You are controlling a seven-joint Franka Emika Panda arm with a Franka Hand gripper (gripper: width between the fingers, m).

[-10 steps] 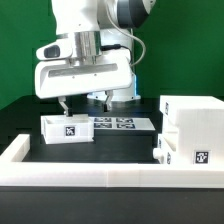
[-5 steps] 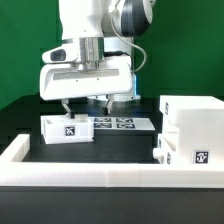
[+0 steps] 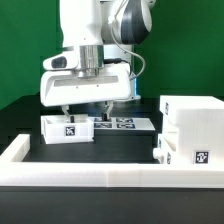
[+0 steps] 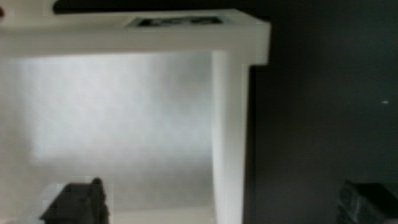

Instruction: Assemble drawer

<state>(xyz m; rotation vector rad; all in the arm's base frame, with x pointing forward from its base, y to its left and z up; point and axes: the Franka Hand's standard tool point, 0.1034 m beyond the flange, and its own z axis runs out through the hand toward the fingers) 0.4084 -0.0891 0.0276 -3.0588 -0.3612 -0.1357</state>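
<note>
Scene: black table (image 3: 120,146) with a low white wall (image 3: 100,172) along its near edge; green backdrop behind.
Arm: white arm (image 3: 85,30) comes down from above, toward the exterior view's left.
Gripper: gripper (image 3: 85,107) points straight down, its fingers spread wide and nothing between them; it hangs just above the tray without touching it.
Fingers: in the wrist view the two dark fingers (image 4: 75,200) show only as tips; one is over the tray's hollow, the other is out over bare table.
Tray: small white tray (image 3: 60,127) sits flat on the table at the exterior view's left, under the gripper.
Tray axis: long axis runs across the exterior view, left to right; the open side faces up, as the wrist view shows a pale hollow inside with one thin wall beside dark table.
Tray facing: one long side with a black-and-white tag (image 3: 70,130) faces the exterior camera. No knob can be made out on it.
Casing: large white cube-like casing (image 3: 192,112) stands upright at the exterior view's right, well apart from the tray and partly cut off by the picture edge.
Second tray: smaller white box (image 3: 172,150) stands low at the left side of the casing, close against it; whether they touch cannot be told. Its tagged face looks left, toward the tray.
Marker board: flat white marker board (image 3: 118,123) lies on the table between the tray and the casing, just behind the tray's right end.
</note>
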